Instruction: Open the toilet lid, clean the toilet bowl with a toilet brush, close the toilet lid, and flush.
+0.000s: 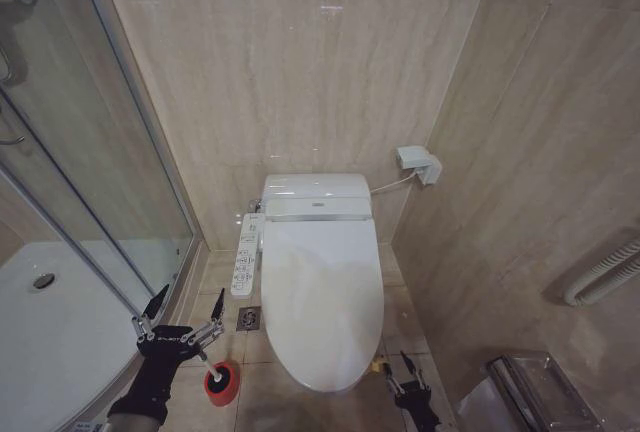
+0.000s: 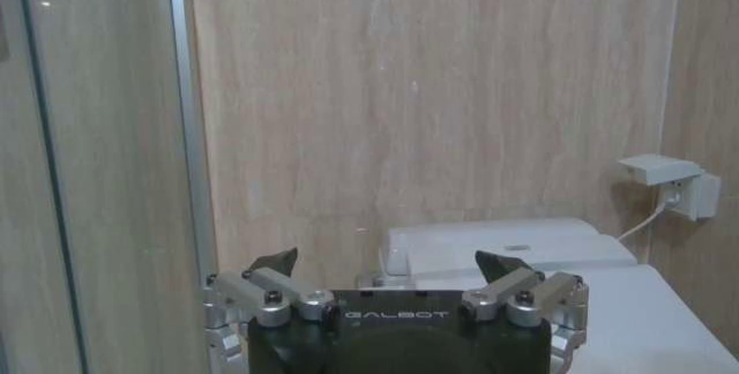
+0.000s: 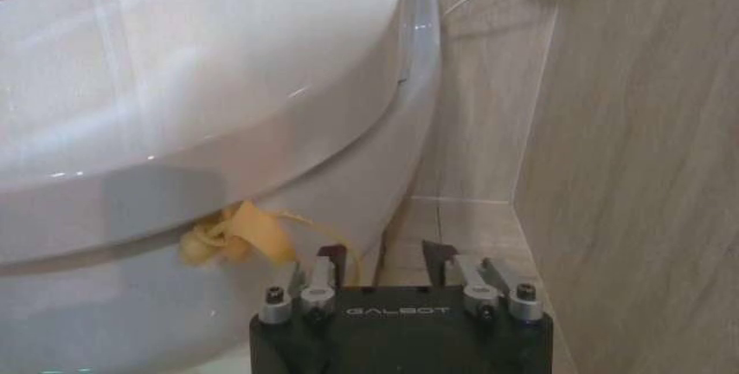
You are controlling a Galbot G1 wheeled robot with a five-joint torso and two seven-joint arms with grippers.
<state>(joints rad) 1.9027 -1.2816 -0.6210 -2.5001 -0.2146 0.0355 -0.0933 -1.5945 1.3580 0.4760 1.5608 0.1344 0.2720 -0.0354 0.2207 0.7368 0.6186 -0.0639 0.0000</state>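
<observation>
Beside the yellow strap (image 3: 237, 237), right gripper (image 3: 386, 257) jaws wide apart, empty

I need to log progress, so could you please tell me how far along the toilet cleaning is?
Nothing looks done yet: the toilet lid is down. In hand: the right gripper, open, sits beside the yellow strap at the lid's rim. The left gripper hovers open above the toilet brush in its red holder. Opening, scrubbing, closing and flushing remain.

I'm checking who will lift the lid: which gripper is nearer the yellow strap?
Right. The right gripper sits just beside the yellow strap; the left gripper hovers above the toilet brush.
</observation>
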